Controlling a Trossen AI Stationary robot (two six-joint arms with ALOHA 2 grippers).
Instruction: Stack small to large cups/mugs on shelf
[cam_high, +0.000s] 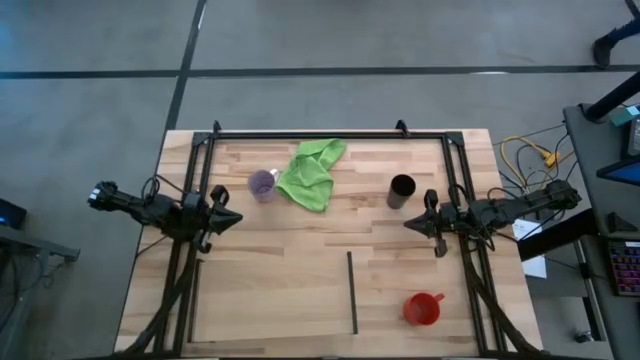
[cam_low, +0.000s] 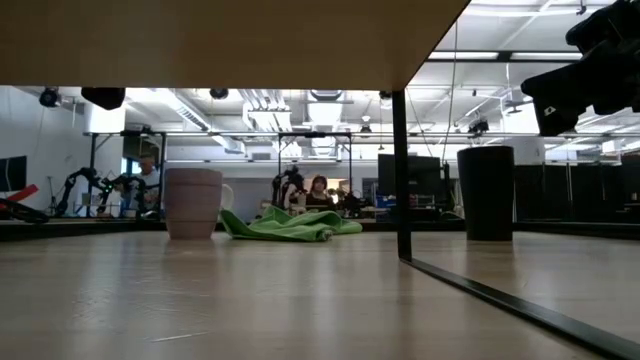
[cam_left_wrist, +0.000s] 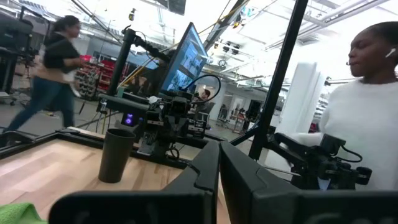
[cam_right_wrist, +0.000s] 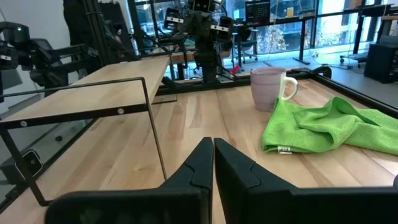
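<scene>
Red mug (cam_high: 422, 309) sits lower right, green cloth (cam_high: 313, 173) crowds purple cup (cam_high: 263, 184) up top; left pincer (cam_high: 232, 218) and right pincer (cam_high: 410, 225) both narrow, empty.

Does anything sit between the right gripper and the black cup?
Nothing visible does. The right gripper, fingers shut, hangs just beside the black cup, with bare wood between them; the green cloth lies farther off.

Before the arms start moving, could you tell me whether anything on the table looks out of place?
Only the crumpled green cloth, lying in a heap beside the purple cup. The purple cup, black cup and red mug all stand upright and apart, nothing spilled. Both grippers, left and right, are shut and empty.
</scene>
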